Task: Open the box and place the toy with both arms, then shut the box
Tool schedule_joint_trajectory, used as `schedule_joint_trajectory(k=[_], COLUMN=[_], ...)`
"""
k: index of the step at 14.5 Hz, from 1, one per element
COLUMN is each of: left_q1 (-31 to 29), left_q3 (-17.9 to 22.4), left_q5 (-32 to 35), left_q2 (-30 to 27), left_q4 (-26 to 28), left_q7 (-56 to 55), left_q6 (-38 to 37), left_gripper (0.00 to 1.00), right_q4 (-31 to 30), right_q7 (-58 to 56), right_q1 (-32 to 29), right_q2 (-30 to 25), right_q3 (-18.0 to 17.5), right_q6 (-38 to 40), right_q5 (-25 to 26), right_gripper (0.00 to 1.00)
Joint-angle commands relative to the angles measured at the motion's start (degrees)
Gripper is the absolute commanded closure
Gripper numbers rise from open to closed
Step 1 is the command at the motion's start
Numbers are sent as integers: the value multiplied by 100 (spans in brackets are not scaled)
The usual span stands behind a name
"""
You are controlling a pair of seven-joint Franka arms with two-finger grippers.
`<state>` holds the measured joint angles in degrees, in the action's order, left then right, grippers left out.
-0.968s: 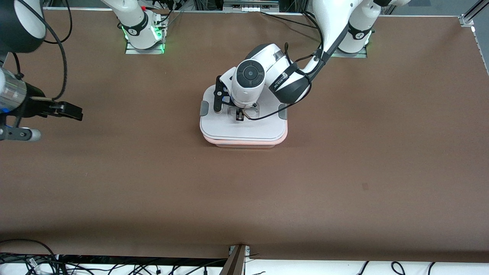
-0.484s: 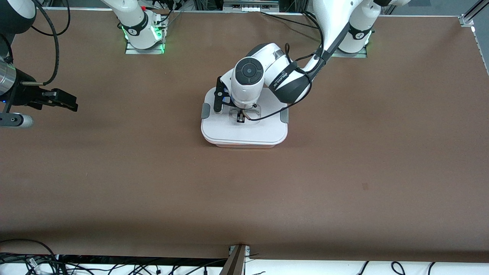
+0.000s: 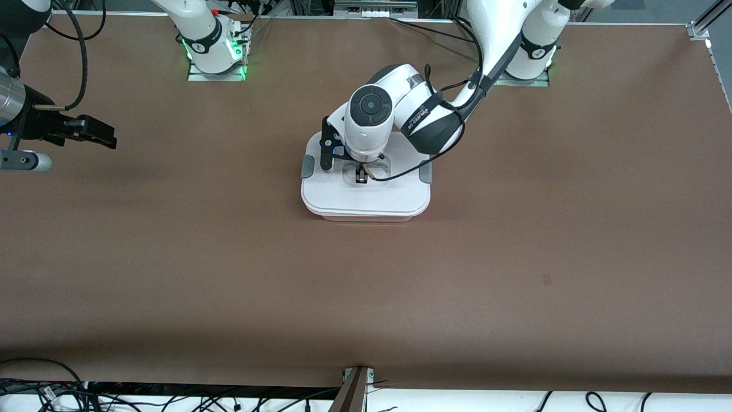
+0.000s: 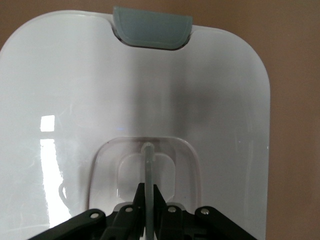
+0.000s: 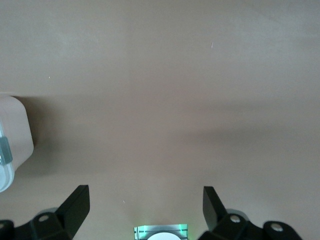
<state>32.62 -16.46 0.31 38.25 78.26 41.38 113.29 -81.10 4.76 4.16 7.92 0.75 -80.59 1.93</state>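
The white box [image 3: 366, 197] stands mid-table with its flat lid lying level on the base. The grey side clips [image 3: 307, 166] show at both ends of the lid, one of them in the left wrist view [image 4: 152, 32]. My left gripper [image 3: 361, 177] is over the lid's centre, shut on the thin clear handle [image 4: 148, 160] in the recess. My right gripper [image 3: 106, 137] is open and empty, up over bare table at the right arm's end. In the right wrist view its fingers [image 5: 75, 202] stand wide apart and a corner of the box [image 5: 15, 135] shows. The pink toy is hidden.
The brown table top [image 3: 366, 297] carries nothing else. The right arm's base with green lights [image 3: 214, 54] and the left arm's base [image 3: 534, 54] stand along the robots' edge. Cables hang from the left arm over the box.
The lid has come down level onto the base, and the pink edge seen under it no longer shows. My right gripper has drawn back toward the robots' edge of the table.
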Motion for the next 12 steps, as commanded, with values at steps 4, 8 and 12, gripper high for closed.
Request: schedule_joint_trajectory(k=[4,8,12], left_q1=[7,-1,-1], left_q3=[11,11,11], left_q5=[101,136,171], left_q2=[112,200,200], left_q4=[-21,-21,5], left_q7=[-368,-350,-359], left_q6=[53,79,335], left_gripper=[100,100,1], right_q4=[-178,-178,-178], right_q7=[-608,-608,-608], right_q1=[-65,-47,-21], right_q2=[-80,-45,-45], right_q3=[48,40,40], right_q6=[-97,-124,-142], right_q5=[-70,-70,-79], right_gripper=[0,0,0])
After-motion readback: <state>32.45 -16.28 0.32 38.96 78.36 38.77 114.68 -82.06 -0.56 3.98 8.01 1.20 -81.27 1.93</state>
